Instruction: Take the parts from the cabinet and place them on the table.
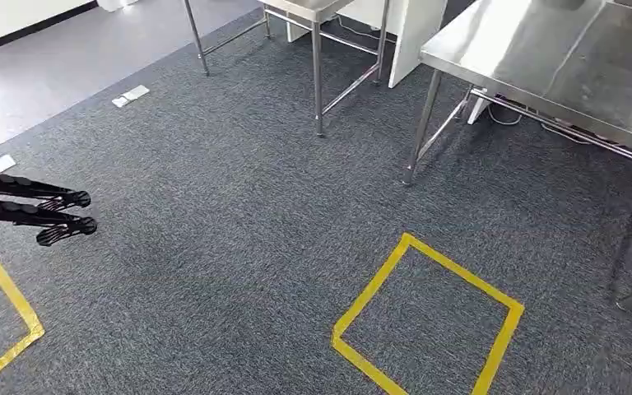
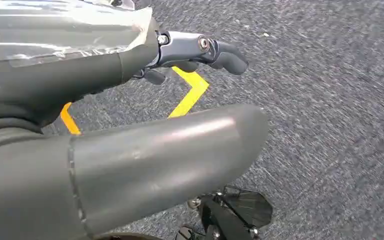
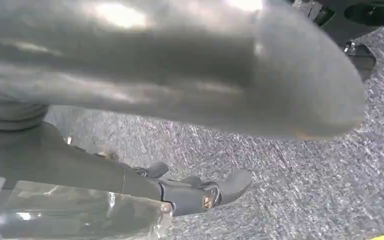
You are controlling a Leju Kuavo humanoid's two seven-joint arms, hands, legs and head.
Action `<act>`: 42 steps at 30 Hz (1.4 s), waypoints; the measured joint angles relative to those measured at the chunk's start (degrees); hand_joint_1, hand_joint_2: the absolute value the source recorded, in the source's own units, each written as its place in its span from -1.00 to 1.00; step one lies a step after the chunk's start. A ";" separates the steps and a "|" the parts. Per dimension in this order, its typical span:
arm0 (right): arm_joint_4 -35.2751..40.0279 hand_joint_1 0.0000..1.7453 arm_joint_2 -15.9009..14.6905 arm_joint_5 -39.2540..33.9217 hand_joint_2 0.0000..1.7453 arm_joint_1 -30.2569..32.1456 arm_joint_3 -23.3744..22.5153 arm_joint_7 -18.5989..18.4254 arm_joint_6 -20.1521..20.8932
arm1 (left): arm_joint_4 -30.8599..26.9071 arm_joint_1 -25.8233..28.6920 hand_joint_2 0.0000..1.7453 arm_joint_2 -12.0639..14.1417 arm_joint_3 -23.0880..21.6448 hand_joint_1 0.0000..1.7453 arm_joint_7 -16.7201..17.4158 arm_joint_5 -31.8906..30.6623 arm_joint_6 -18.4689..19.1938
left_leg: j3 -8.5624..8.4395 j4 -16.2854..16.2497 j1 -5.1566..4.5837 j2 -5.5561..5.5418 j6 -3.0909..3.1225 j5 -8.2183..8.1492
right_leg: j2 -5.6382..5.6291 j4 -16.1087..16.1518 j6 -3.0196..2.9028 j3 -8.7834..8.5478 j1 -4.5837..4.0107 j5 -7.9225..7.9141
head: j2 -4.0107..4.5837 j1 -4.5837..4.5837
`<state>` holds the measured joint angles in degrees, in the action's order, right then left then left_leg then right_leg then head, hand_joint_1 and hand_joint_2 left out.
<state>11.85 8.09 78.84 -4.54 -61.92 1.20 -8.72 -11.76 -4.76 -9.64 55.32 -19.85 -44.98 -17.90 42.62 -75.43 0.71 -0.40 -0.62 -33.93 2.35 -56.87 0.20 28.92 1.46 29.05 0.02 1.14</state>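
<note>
Your grey carpet (image 1: 239, 247) spreads widest, a steel table (image 1: 559, 66) far right and yellow floor tape (image 1: 428, 313) near you. Left hand (image 1: 45, 212) hangs at the left, fingers straight and apart, holding nothing. Right hand (image 3: 200, 192) likewise outstretched, holding nothing.

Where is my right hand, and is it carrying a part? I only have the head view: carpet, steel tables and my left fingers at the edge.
Observer: In the right wrist view the right hand hangs over grey carpet, its fingers stretched out with no part in them.
Operator: And the left palm?
Observer: The left wrist view shows the left hand holding nothing either, with its fingers straight.
Operator: What lies under it?
Observer: A corner of yellow tape on the carpet, below those fingers.
</note>
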 joint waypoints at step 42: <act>-0.28 -1.00 -0.20 -2.91 -1.00 -1.76 -1.81 -2.10 -0.33 | 0.00 0.36 -1.00 0.92 0.65 -1.00 3.98 -1.23 -0.09 | -9.33 17.92 -0.55 1.54 3.08 8.33 | 1.33 -2.76 1.54 -0.28 -1.14 3.16 | 0.00 -0.18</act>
<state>11.56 7.89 75.93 -6.30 -63.73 -0.90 -9.05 -11.76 -4.40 -8.72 55.98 -15.87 -46.21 -17.99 33.29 -57.51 0.16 1.14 2.46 -25.60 3.67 -59.63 1.74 28.64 0.32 32.21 0.02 0.96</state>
